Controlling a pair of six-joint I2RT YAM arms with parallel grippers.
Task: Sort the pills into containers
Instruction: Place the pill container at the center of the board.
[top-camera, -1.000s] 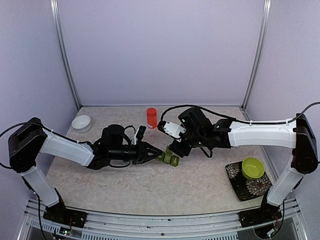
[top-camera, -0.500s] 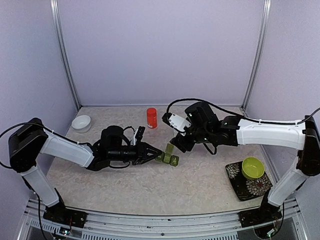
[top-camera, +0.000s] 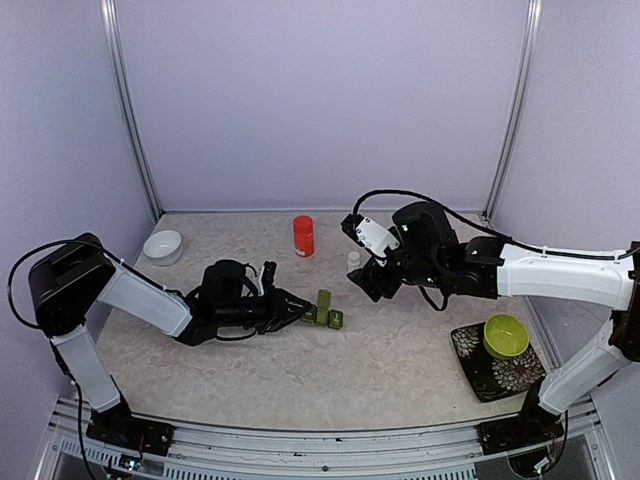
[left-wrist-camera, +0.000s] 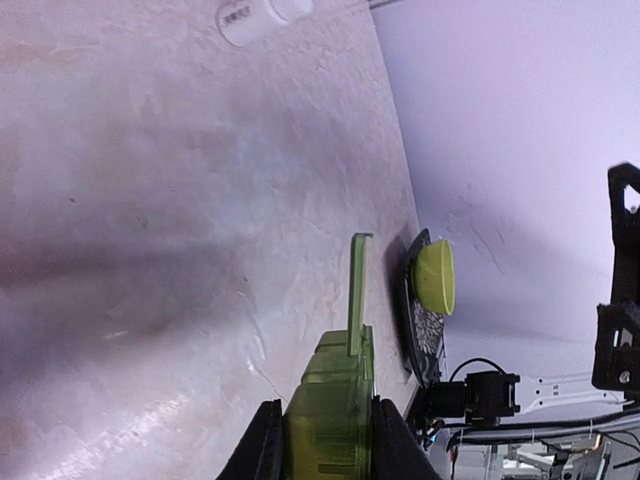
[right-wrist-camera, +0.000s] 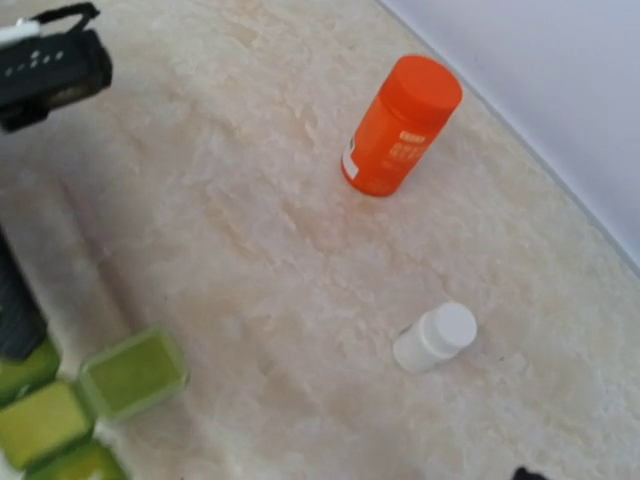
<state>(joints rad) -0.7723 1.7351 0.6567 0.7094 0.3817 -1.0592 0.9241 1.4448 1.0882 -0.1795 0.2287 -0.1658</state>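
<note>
Translucent green plastic pill box (top-camera: 324, 318) (one square lid upright), long axis left-right, clamped endwise by left gripper (top-camera: 300, 312); right gripper (top-camera: 368, 287) spread unclear.

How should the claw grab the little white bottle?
Probably come down from above and pinch the white bottle across its round body, just under the cap. It stands upright, with bare table all round it, so both sides are free.

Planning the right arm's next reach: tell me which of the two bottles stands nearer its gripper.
The small white bottle, close beside the right gripper. The taller red-orange bottle stands farther off, toward the back wall.
</note>
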